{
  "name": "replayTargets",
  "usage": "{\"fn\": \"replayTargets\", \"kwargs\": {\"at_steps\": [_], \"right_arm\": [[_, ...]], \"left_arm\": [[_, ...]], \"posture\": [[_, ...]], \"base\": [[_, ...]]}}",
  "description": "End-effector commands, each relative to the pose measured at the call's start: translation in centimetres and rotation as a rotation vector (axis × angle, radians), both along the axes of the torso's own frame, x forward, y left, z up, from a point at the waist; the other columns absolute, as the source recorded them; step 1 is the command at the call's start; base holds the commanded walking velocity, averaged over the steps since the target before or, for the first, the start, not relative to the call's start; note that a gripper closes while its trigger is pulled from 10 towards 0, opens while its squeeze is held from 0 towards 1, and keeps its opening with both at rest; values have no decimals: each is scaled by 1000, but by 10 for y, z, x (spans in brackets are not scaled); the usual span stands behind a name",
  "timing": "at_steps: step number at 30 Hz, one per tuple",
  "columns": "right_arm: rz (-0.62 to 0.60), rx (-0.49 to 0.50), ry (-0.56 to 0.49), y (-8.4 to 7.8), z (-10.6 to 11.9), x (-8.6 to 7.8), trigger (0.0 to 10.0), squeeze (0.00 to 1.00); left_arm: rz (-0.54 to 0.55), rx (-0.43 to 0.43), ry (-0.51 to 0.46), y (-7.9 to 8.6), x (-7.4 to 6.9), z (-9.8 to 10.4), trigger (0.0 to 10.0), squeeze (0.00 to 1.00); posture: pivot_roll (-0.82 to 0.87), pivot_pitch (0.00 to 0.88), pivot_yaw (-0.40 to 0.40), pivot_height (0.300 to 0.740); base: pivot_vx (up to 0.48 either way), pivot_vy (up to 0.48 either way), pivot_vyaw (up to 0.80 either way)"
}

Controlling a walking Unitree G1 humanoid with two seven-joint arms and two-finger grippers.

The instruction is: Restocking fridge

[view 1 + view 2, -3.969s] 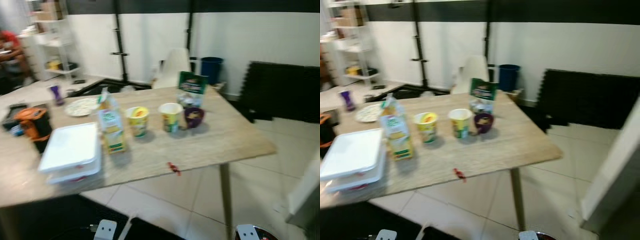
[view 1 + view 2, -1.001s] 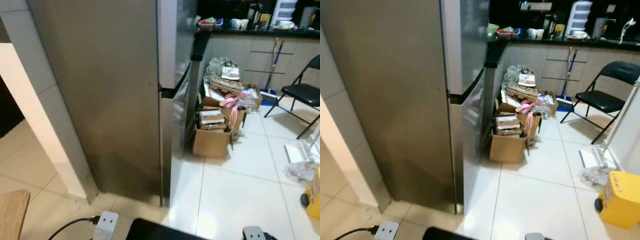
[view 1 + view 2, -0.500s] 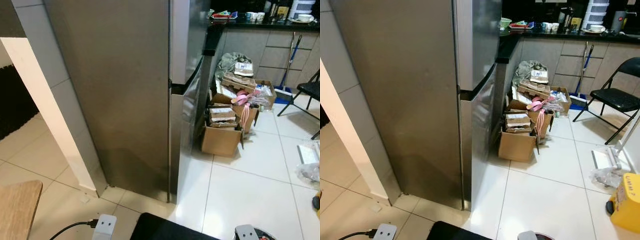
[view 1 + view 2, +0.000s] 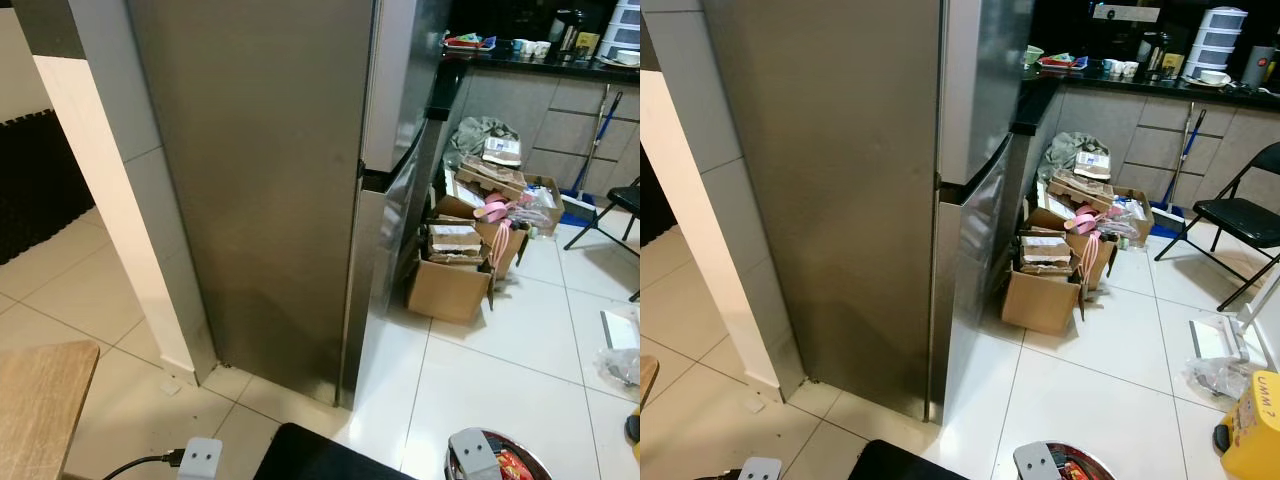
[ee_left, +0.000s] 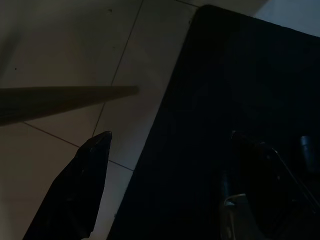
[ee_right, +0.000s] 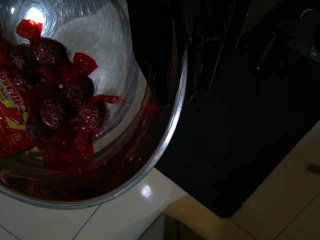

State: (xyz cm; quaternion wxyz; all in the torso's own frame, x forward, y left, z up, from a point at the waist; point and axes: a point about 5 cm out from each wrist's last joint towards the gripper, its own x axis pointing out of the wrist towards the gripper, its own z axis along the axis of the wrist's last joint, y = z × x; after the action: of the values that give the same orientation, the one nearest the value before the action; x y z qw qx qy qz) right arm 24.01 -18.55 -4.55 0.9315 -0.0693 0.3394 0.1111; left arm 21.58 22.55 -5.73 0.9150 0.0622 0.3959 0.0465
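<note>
The robot stands facing the side of the steel fridge (image 4: 270, 180), whose 2 doors are shut, so nothing looks stocked yet. Its right gripper (image 6: 175, 75) has its fingers pinched on the rim of a metal bowl (image 6: 165, 145) of red-wrapped sweets (image 6: 60, 115), held low. The left gripper (image 5: 80, 195) hangs idle, and I cannot tell its fingers' state. Opening the fridge and putting the bowl in are left.

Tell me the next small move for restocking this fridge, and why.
Probably step around to the fridge front, where its doors are shut. The head views face its steel side panel, and the cardboard boxes crowd the floor beside that front. The right hand grips the rim of a metal bowl of red-wrapped candies, so the left hand would take the door.
</note>
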Motion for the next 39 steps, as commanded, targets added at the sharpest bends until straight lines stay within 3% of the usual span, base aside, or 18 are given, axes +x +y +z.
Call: {"fn": "replayTargets", "kwargs": {"at_steps": [1,19,39], "right_arm": [[1,-23,-8,-2,0,-1,10000,0],[-30,-30,-14,-8,-4,-9,10000,0],[-23,-34,-34,-11,-2,-9,10000,0]], "left_arm": [[-17,0,0,-1,-2,-1,10000,0],[3,-59,-29,-8,11,5,10000,4],[-8,-72,-44,-10,15,7,10000,0]], "posture": [[-5,75,-30,740],[-37,70,1,740],[-52,58,0,740]], "base": [[0,0,0],[0,0,0],[0,-342,0]]}}
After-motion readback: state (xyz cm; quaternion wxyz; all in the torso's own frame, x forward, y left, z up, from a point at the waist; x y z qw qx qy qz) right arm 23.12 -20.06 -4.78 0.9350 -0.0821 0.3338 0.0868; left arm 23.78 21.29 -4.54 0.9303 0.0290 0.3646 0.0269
